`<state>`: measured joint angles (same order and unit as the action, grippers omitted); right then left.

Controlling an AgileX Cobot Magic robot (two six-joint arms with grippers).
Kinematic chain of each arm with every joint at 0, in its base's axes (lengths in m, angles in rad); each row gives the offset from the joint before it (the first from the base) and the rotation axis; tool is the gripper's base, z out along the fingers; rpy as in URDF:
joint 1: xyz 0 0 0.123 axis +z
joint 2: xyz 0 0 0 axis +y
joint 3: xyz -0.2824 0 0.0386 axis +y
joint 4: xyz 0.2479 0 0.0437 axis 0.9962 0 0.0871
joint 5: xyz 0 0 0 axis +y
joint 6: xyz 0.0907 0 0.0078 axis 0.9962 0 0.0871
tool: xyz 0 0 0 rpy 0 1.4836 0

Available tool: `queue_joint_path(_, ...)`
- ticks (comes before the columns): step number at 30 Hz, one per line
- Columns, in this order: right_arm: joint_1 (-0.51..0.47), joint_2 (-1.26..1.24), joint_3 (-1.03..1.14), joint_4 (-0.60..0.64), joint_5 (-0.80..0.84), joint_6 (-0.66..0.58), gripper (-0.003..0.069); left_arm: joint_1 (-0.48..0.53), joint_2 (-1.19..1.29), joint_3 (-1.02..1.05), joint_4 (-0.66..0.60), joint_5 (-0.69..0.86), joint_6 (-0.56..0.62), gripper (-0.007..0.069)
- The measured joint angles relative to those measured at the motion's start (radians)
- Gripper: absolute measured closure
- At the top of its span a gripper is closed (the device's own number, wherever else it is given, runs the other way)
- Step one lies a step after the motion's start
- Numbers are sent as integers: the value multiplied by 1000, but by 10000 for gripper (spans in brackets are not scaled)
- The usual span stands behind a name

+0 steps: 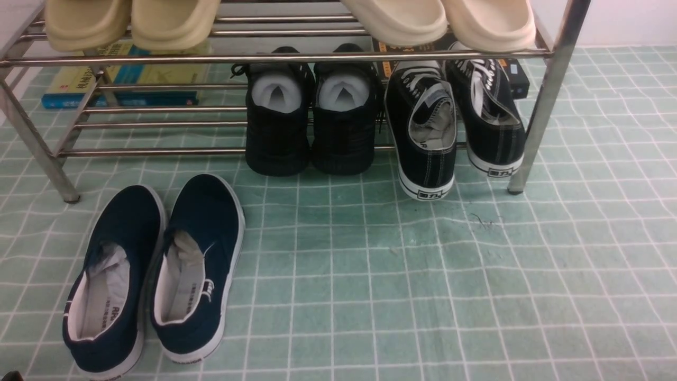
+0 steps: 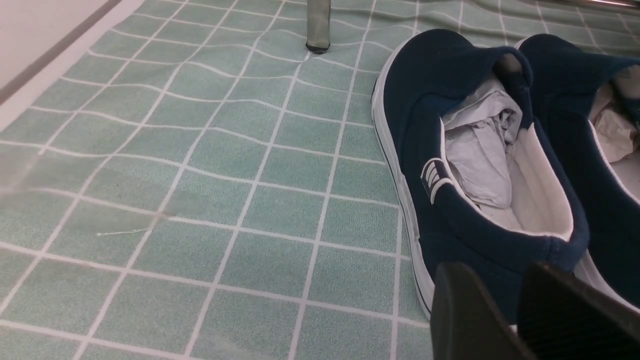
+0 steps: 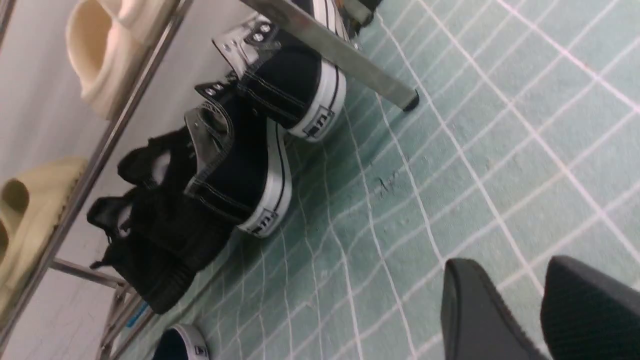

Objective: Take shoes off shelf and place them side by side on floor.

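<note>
Front view: the shoes (image 1: 426,143) sit low on the shelf (image 1: 317,56), at right, heels nearest. Left wrist view: left claw (image 2: 500,285) released, empty, beside the navy slip-ons (image 2: 420,115). Right wrist view: right claw (image 3: 507,272) released, empty over the floor (image 3: 500,150). It should pinch one heel collar, then lift clear of the shelf.

Shelf (image 1: 275,57): on floor (image 1: 423,291), at back.
Top tier: 2 prs slides (image 1: 169,24), L end & R end.
Lower tier, R end: sneakers (image 1: 428,159), heels past front bar.
Lower tier, mid: stuffed shoes (image 1: 277,137), just L of sneakers.
Floor, front-L of shelf: slip-ons (image 1: 201,254), side by side.
Behind lower bars, L: books (image 1: 132,84).
</note>
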<state>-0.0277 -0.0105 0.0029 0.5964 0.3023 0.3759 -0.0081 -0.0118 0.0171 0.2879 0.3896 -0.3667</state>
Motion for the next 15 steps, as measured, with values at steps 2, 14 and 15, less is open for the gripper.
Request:
queue_joint_path(2, 0, 6, -54, -18, -44, -54, 463, 0, 0, 0, 0, 0, 0, 416)
queue_joint_path(14, 0, 632, -637, -178, 493, -448, 671, 0, 0, 0, 3, 0, 0, 407)
queue_joint_path(15, 0, 706, -661, -176, 552, -473, 671, 0, 0, 0, 3, 0, 0, 406)
